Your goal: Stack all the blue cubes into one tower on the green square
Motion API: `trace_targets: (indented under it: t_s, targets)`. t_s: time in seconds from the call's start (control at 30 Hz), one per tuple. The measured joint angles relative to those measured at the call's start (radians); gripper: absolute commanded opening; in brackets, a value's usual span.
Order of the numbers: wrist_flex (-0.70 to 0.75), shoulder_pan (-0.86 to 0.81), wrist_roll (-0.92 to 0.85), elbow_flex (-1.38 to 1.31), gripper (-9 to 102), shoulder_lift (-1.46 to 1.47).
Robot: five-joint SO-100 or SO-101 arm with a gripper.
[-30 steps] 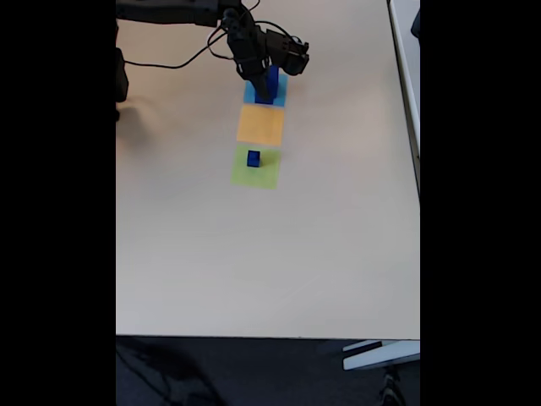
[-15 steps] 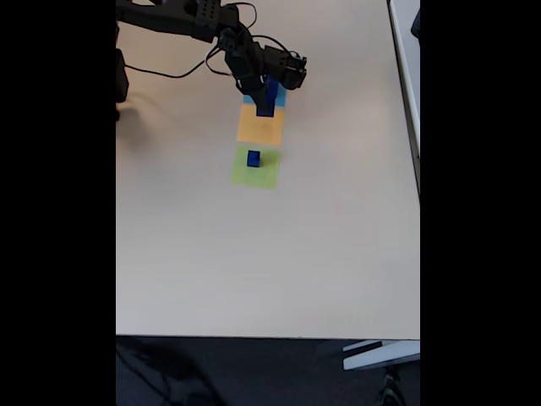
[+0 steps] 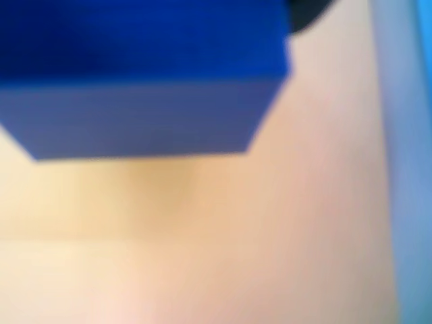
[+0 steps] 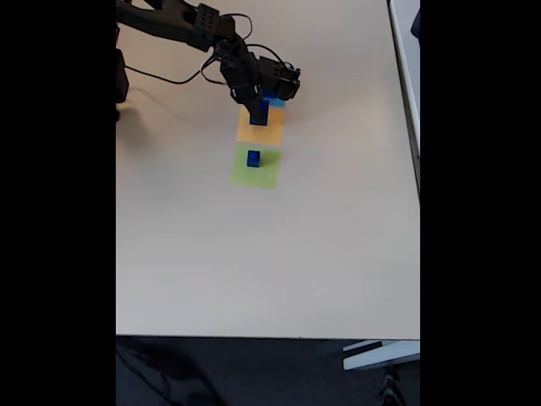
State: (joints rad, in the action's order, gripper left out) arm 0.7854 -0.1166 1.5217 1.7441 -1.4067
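The pincer (image 4: 259, 112) hangs over the orange square (image 4: 259, 128) in the fixed view, pinching a dark blue cube (image 4: 259, 115) that juts below its black fingers; in the wrist view that carried cube (image 3: 145, 81) looms large and blurred across the top, with tan and pale orange beneath it and a light-blue strip along the right edge. Just behind the pincer a corner of the light-blue square (image 4: 277, 102) peeks out. Below the orange patch in the fixed view lies the green square (image 4: 254, 167), and on its upper part stands a small blue cube (image 4: 254, 158), alone and upright. This looks like the lowering step, with the cube held low and on its way down to the orange patch on the pale surface (image 4: 254, 254). The next move would call for lowering the held cube gently onto the orange square before letting go.
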Motion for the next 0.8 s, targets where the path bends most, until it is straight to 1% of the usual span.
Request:
trace_targets:
  t_s: [0.8]
  targets:
    - [-0.103,0.008,0.032,0.028,15,-0.003]
